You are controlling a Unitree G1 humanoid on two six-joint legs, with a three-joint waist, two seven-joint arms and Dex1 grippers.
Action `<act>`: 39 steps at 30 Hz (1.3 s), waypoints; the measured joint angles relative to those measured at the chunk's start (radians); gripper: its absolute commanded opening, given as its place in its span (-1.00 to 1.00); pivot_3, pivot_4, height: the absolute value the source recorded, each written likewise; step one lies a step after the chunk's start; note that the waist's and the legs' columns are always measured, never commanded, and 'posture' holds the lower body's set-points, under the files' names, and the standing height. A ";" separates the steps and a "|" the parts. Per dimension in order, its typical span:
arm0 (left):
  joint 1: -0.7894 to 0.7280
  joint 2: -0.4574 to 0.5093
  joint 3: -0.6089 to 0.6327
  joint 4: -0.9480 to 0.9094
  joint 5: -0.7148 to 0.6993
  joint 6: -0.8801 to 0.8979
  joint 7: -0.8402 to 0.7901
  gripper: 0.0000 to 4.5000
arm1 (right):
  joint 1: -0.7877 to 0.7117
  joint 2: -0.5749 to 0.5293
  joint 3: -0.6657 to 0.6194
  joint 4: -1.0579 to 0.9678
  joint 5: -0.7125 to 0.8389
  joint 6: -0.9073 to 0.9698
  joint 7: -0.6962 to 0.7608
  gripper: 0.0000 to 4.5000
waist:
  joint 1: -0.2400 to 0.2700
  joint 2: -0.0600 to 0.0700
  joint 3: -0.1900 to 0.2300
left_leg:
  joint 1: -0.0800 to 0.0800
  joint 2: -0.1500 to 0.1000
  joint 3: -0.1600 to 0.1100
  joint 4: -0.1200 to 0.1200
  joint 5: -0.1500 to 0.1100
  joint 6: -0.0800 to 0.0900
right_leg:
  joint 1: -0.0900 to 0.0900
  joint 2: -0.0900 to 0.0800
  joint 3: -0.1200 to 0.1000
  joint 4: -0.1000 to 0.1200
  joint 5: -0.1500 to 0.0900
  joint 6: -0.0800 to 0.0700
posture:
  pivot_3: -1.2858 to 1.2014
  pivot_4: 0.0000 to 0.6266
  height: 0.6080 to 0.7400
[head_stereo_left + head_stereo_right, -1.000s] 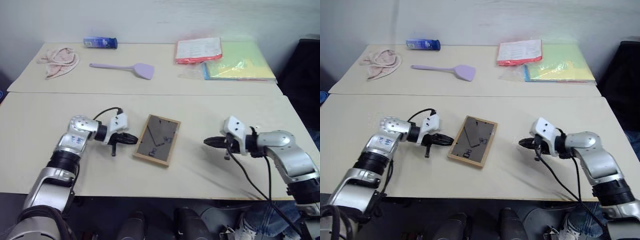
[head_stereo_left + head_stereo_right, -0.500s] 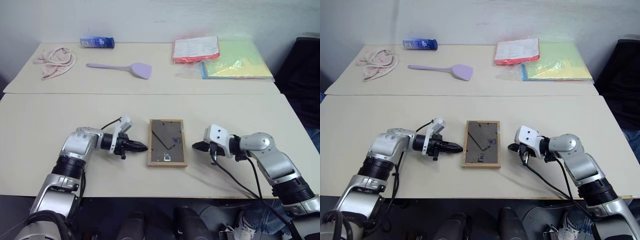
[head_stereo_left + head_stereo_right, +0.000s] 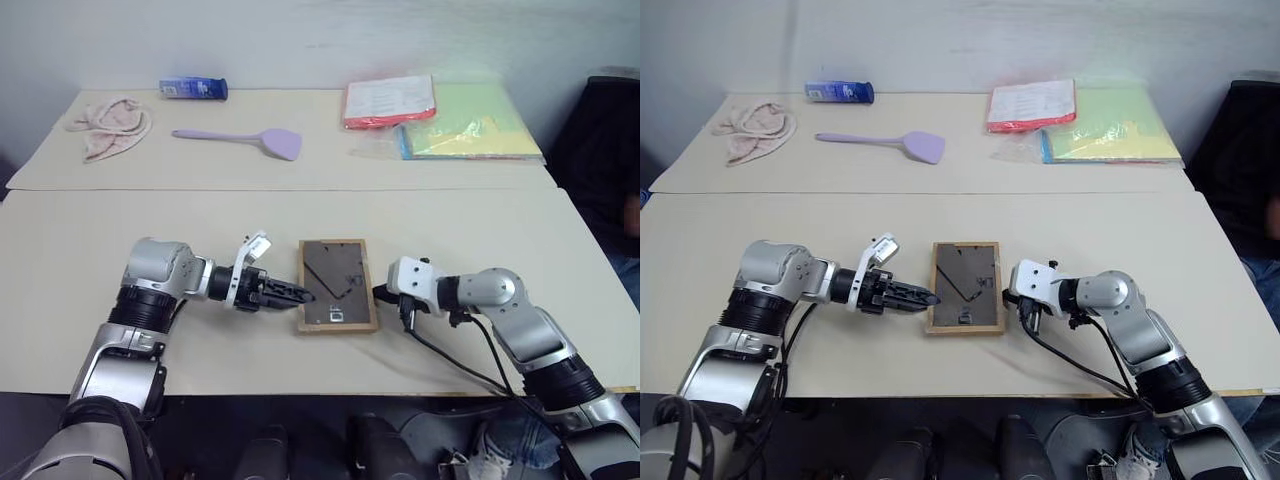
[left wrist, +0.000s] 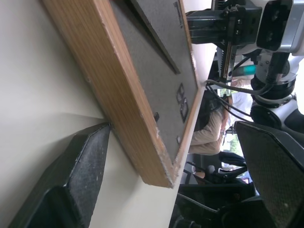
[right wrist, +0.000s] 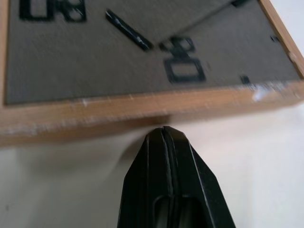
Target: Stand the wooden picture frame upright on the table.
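Head views, frame: I saw the wooden picture frame (image 3: 337, 285) lying flat on the near table (image 3: 70, 250), grey back panel up, between my two grippers.
Head views, left gripper: the left gripper (image 3: 298, 294) pointed at the frame's left edge, its black fingers spread, tips right at the wood.
Head views, right gripper: the right gripper (image 3: 379, 294) sat just beside the frame's right edge, fingers pressed together.
Head views, far table: on the second table (image 3: 330, 165) behind I saw a towel (image 3: 108, 122), a purple spatula (image 3: 243, 137), a blue bottle (image 3: 193, 89) lying on its side, and red and yellow folders (image 3: 440, 115).
Left wrist view: one finger (image 4: 78, 183) rested on the table against the wooden border; the other finger (image 4: 275, 166) stood well apart from it, above the back panel. The frame's edge lay between them. I also saw the right gripper (image 4: 223, 28) across the frame.
Right wrist view: the closed fingertips (image 5: 164, 135) pointed at the frame's wooden edge (image 5: 142, 107), at or just short of it; I could not tell whether they touched.
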 measured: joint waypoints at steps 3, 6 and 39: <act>-0.016 -0.048 0.002 0.005 -0.001 -0.008 0.037 0.90 | 0.001 0.010 -0.001 0.001 -0.002 0.005 -0.002 -1.00 | 0.014 0.000 0.000 | 0.003 -0.001 0.000 -0.001 0.000 0.000 | 0.002 0.000 0.000 -0.001 0.000 0.000 | 0.03 -0.52 1.00; -0.034 -0.136 0.035 0.035 -0.001 -0.021 0.099 0.90 | 0.003 0.020 0.001 -0.003 -0.002 0.008 -0.002 -1.00 | 0.030 0.000 0.000 | 0.003 -0.002 0.000 0.000 0.000 0.001 | 0.003 -0.002 0.000 -0.002 0.000 0.000 | 0.03 -0.52 1.00; -0.057 0.016 -0.021 -0.073 -0.136 -0.177 -0.051 -0.44 | -0.272 0.091 -0.349 -0.317 0.697 0.872 -0.119 0.94 | 0.016 0.000 0.003 | -0.003 0.000 0.000 -0.002 0.000 -0.001 | -0.004 -0.001 0.000 -0.003 0.000 0.000 | 0.03 -0.52 1.00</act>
